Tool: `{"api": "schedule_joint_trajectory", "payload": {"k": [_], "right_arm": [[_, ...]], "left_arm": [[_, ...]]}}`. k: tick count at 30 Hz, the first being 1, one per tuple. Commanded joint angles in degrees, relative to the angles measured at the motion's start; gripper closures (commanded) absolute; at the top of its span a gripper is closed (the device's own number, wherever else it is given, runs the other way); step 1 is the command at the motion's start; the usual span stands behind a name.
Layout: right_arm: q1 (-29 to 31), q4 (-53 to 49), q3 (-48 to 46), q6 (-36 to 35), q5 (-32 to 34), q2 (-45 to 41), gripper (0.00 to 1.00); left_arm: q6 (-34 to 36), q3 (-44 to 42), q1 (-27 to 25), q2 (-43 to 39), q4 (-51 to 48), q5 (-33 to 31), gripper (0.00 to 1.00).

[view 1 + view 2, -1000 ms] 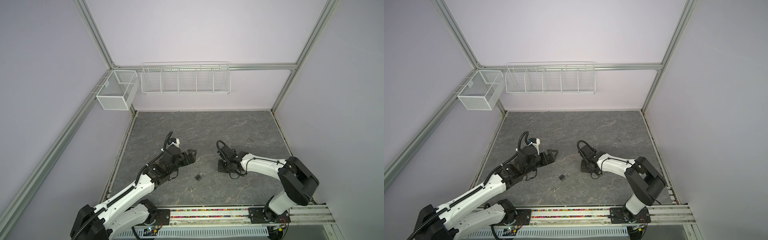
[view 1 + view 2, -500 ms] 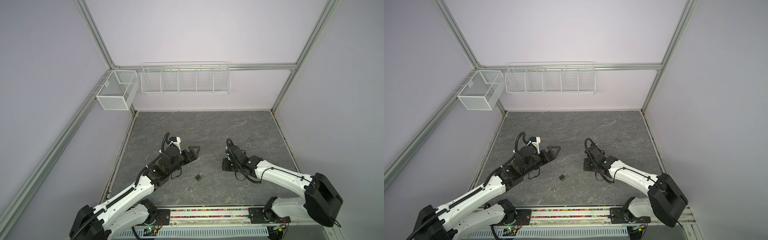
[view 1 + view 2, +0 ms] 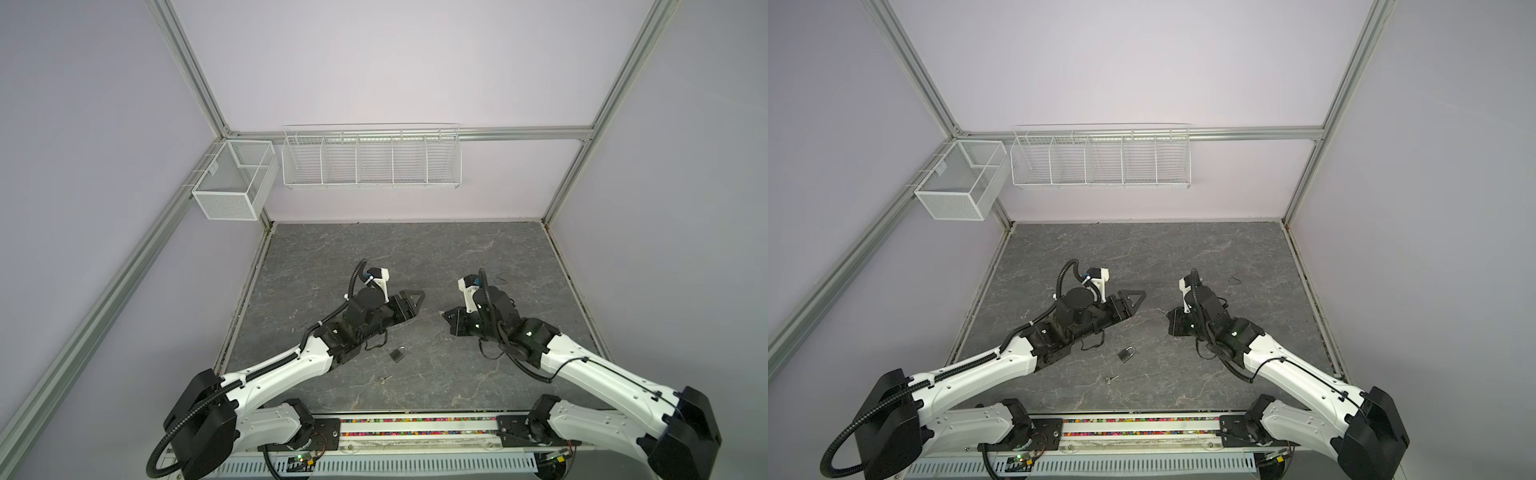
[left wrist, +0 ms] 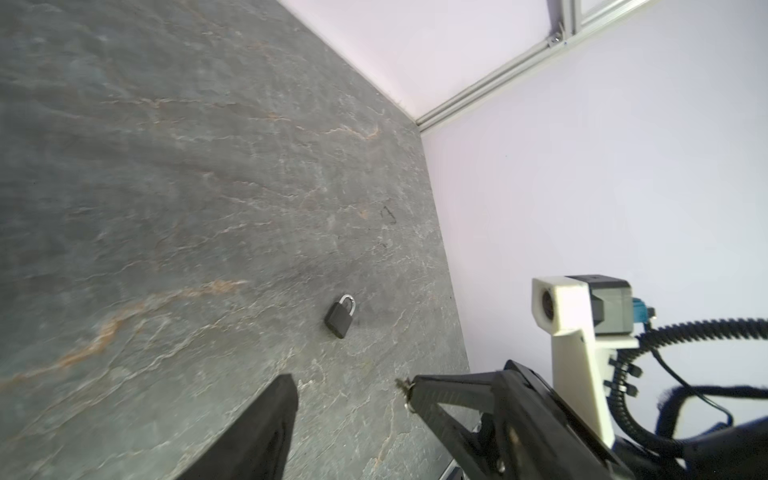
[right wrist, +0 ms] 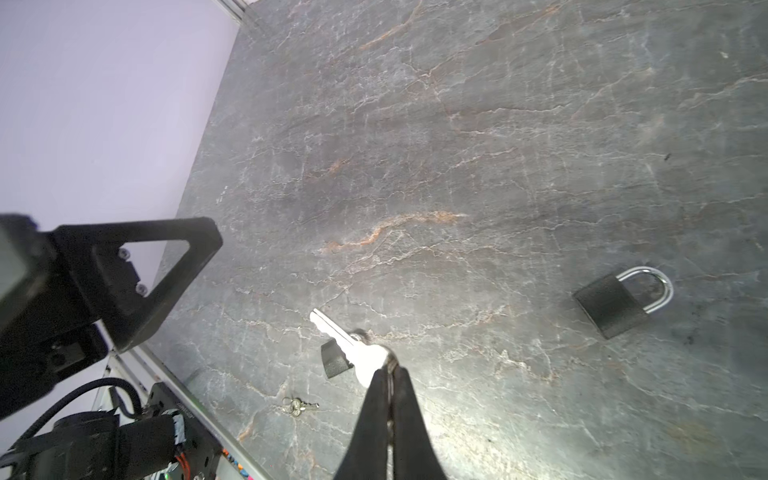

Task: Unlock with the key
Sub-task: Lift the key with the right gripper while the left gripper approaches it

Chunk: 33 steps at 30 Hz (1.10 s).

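A small black padlock (image 3: 398, 354) (image 3: 1126, 354) with a silver shackle lies flat on the grey stone table; it shows in the right wrist view too (image 4: 340, 318) (image 5: 611, 305). A silver key (image 5: 347, 340) sticks out from my right gripper (image 5: 388, 365), which is shut on its bow. That gripper (image 3: 446, 316) (image 3: 1169, 319) hovers right of the middle, beyond the padlock. My left gripper (image 4: 351, 388) (image 3: 417, 297) (image 3: 1136, 297) is open and empty, facing the right one across a gap.
A second small key on a ring (image 3: 386, 379) (image 3: 1112, 378) (image 5: 297, 406) lies on the table near the front, close to the padlock. White wire baskets (image 3: 372, 160) (image 3: 232, 185) hang on the back and left walls. Walls enclose the table.
My left gripper moved right toward the middle and its jaws narrowed somewhat. The right arm's elbow swung out to the right while its gripper stayed shut on the key.
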Motion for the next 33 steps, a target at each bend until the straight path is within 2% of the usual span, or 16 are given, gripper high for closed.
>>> {"api": "schedule_joint_trajectory", "payload": {"k": [1, 4, 14, 17, 21, 23, 29, 33], "right_arm": [[0.0, 3.8, 0.5, -0.2, -4.0, -2.2, 0.94], [0.0, 4.5, 0.6, 0.7, -4.7, -3.0, 0.94], [0.0, 6.1, 1.1, 1.8, -5.0, -3.1, 0.94], [0.0, 5.6, 1.2, 2.1, -4.2, -3.2, 0.94], [-0.1, 5.4, 1.1, 2.4, -3.8, -3.5, 0.94], [-0.1, 5.2, 1.1, 2.8, -3.3, -3.6, 0.94], [-0.1, 5.6, 1.1, 3.6, -2.8, -3.8, 0.94], [-0.2, 5.8, 0.9, 3.9, -2.1, -4.3, 0.94]], "left_arm": [[1.1, 2.6, -1.2, 2.6, 5.0, 0.9, 0.29], [1.5, 3.7, -2.1, 4.5, 5.3, 1.0, 0.38], [2.6, 3.9, -4.0, 7.0, 8.0, 1.8, 0.49], [2.9, 3.6, -4.1, 6.6, 7.6, 1.0, 0.58], [2.8, 2.8, -4.1, 6.2, 7.4, 0.5, 0.63], [2.7, 2.7, -4.1, 6.2, 7.6, 0.5, 0.70], [2.3, 2.4, -4.1, 6.6, 8.1, 0.9, 0.77], [2.1, 1.9, -4.2, 6.8, 8.2, 0.6, 0.78]]}}
